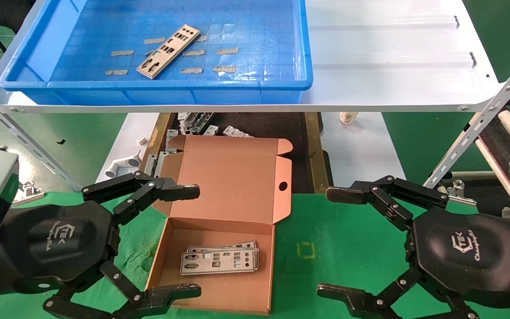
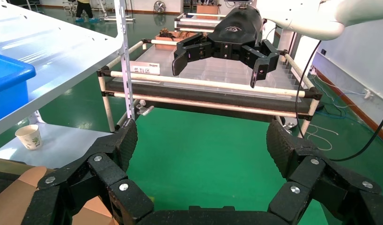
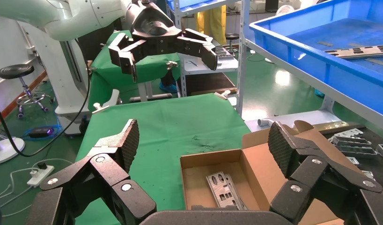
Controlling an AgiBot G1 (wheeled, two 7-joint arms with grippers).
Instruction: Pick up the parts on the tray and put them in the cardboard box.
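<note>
1. Left gripper (image 1: 193, 241) hovers low over the left side of the cardboard box (image 1: 219, 283), fingers spread wide, nothing between them; one fingertip is over the box's back left corner, the other over its front left edge
2. Right gripper (image 1: 332, 243) is to the right of the box over the green mat (image 1: 326, 248), also spread wide and empty, well apart from the box
3. The box sits open on the mat, lid (image 1: 233, 177) hinged back and standing up, one round hole (image 1: 283, 185) near the lid's right edge, rounded flaps at the lid's top corners
4. Parts in box (image 1: 219, 260): silver-grey punched plates lie flat on the box floor near the back wall; looks like two stacked, slightly offset, exact count hard to tell
5. Part on tray (image 1: 168, 51): one plate is in the blue tray (image 1: 306, 53), lying flat at a diagonal about mid-floor, among tan tape patches (image 1: 122, 53)
6. The tray rests on the left half of the white shelf (image 1: 392, 57), above and behind the box
7. More metal pieces (image 1: 193, 122) lie on the dark surface under the shelf, behind the box lid
8. White plastic fitting (image 1: 122, 165) lies left of the box lid on the white surface; a paper cup (image 1: 348, 117) stands under the shelf edge, to the right
</note>
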